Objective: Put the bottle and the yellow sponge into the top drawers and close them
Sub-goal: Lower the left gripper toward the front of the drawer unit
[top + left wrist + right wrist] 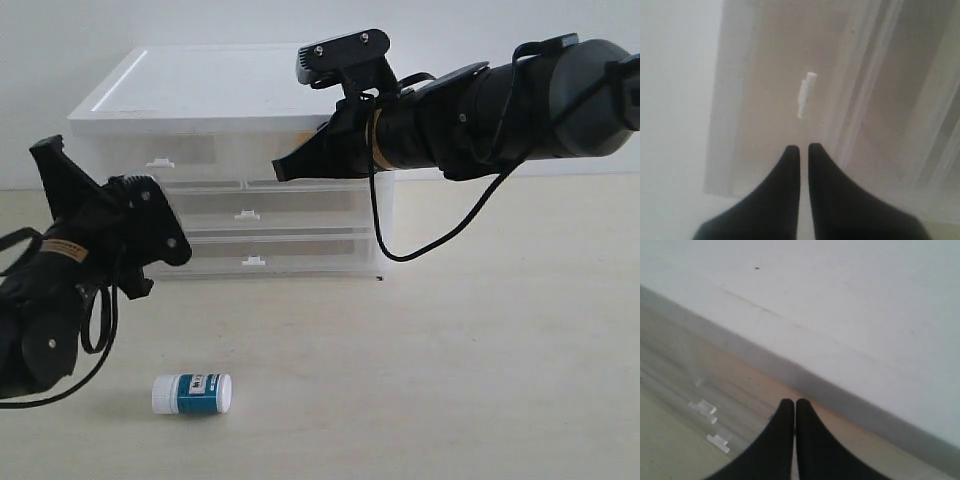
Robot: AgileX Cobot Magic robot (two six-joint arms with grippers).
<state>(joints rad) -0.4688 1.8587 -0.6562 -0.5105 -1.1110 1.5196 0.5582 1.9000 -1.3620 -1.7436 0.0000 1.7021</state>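
Both pincers are pressed together with nothing between them. The left gripper (45,150) sits at the left of the exterior view, in front of the cabinet's (200,85) left end. In its wrist view the two dark fingers (787,165) meet at the tip and point at a translucent drawer front carrying a small white tab handle (806,95), which they do not touch. The right gripper (280,172) reaches in from the right and hangs before the upper right part of the cabinet, hiding much of the right top drawer. In its own view it (794,402) lies just over the front edge of the white top (850,300), with two tab handles (702,407) visible further down the front. The left top drawer (150,150) looks flush with the cabinet face. The bottle (192,393) lies on its side on the pale table (450,350), well in front of the cabinet, near the left arm and apart from both grippers.
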